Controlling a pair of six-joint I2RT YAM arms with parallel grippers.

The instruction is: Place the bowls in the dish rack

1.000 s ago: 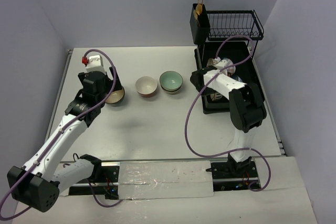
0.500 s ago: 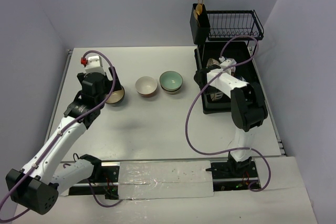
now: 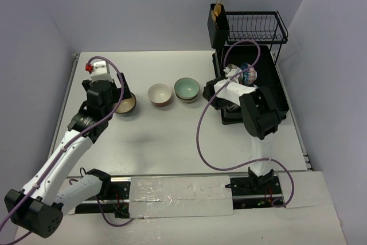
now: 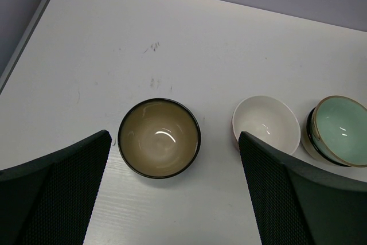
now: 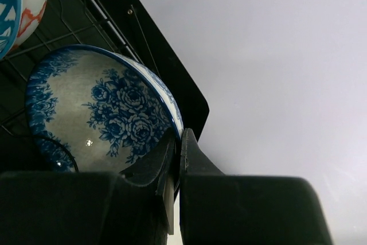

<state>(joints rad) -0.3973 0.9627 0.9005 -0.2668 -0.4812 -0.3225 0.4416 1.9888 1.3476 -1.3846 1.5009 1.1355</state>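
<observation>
**Meanwhile, blue bowl at the rack**

Over on the left, the left pincer [image 4: 173,142] hangs wide open above the tan bowl [image 4: 159,137]. On the bench [image 3: 172,136] sit the white bowl [image 3: 160,93] and the mint green bowl [image 3: 187,88]. The right pincer [image 5: 176,142], closed, apparently pinches the blue patterned bowl [image 5: 109,113] by its rim, tilted inside the dish rack [image 3: 272,76].

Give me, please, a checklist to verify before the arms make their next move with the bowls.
1. The left pincer is open: ok.
2. The tan bowl stands upright below it, between its fingers: ok.
3. The white bowl is apart from the tan bowl: ok.
4. The right pincer is shut on the rim of the blue flower bowl: ok.
5. The blue flower bowl is settled in the rack: cannot tell.
</observation>
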